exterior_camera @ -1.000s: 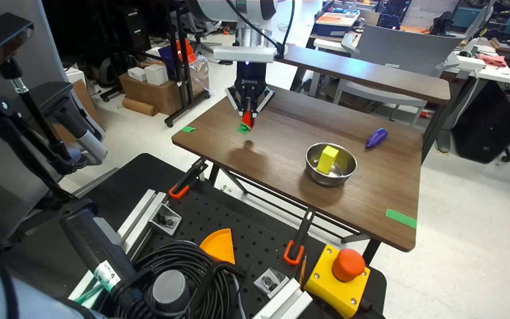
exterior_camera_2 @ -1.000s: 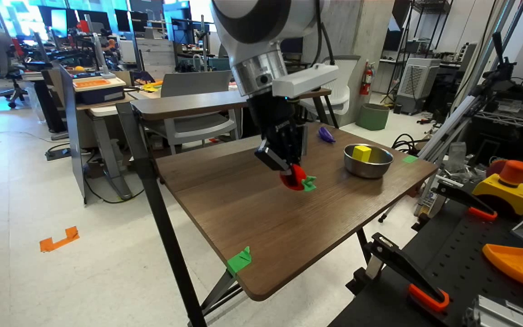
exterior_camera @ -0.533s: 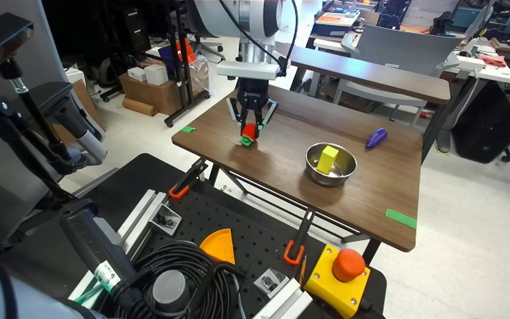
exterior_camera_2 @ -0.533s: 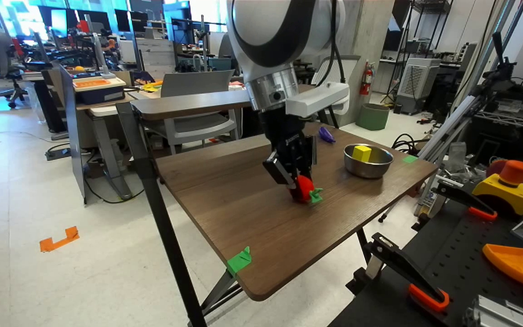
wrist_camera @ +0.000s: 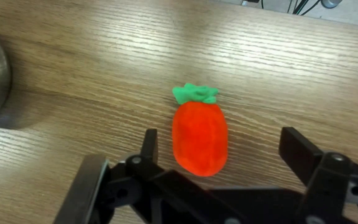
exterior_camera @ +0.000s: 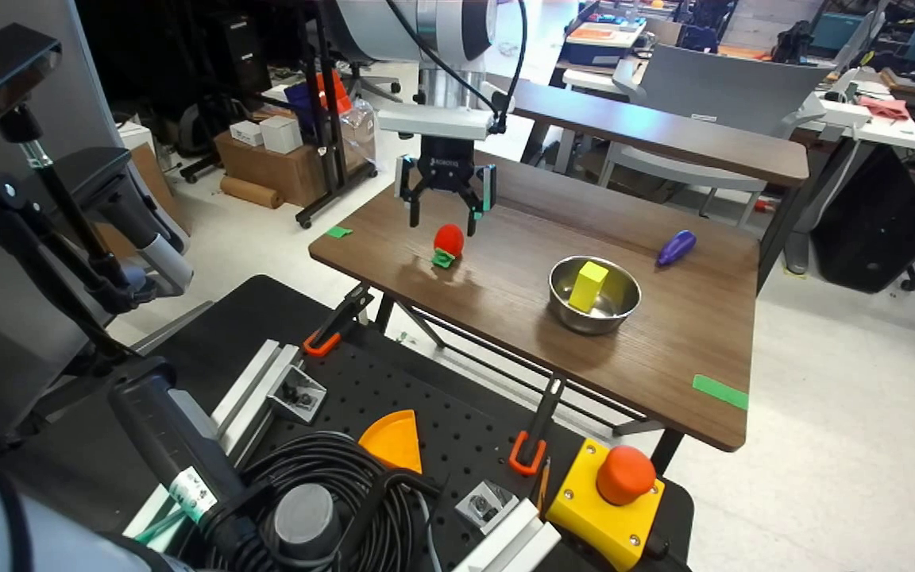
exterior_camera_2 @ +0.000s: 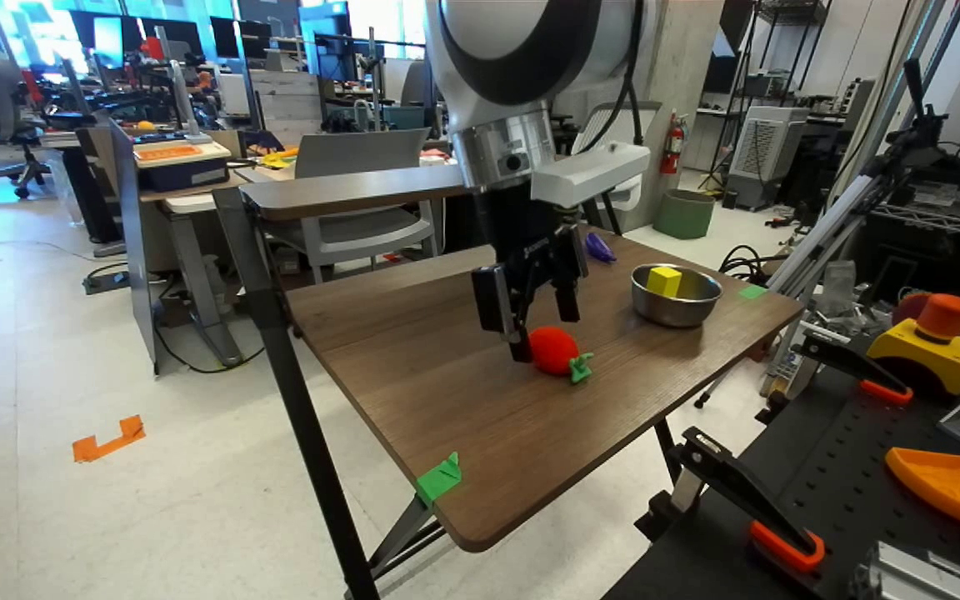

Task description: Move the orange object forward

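claw, spread wide: you are holding it pointing down over the toy fruit, its two fingers flanking the fruit and pinching nothing. in the wrist view, the table is showing between the fruit and each finger, so you are leaving it loose.

toy fruit: it is resting on its side on the table, between the middle and the corner marked by a green strip. its leaves are pointing toward the long edge that is running from that strip to a second strip; its longer flanks are thus facing the fingers, probably the surest grip on a rounded thing. the strips are perhaps marking the limits of the working area.

bowl: it is standing near the same long edge, toward the second strip, well apart from the fruit and so giving the claw room; its wall is penning in a yellow block. the eggplant is lying near the short edge beyond the bowl, out of your way.

step, as judged: you are probably finishing the set-down, forward seeming to mean toward the marked long edge. the next move is likely calling for a straight lift; by drifting sideways you are risking rolling the fruit.
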You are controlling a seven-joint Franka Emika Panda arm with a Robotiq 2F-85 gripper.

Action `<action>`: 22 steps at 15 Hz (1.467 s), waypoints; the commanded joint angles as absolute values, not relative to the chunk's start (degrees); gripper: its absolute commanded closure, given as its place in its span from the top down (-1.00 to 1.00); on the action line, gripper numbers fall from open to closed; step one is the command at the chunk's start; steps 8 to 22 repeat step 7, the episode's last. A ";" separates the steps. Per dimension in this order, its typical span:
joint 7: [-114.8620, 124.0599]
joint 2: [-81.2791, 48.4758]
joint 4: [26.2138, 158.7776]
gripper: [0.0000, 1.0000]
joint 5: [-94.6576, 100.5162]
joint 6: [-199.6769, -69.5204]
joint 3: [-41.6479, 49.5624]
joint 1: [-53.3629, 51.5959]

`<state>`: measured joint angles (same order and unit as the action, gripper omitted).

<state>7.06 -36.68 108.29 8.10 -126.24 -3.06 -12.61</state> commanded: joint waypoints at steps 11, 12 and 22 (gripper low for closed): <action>11.40 -23.20 119.56 1.00 7.62 -131.77 -3.83 -12.53; 11.40 -23.20 119.56 1.00 7.62 -131.77 -3.83 -12.53; 11.40 -23.20 119.56 1.00 7.62 -131.77 -3.83 -12.53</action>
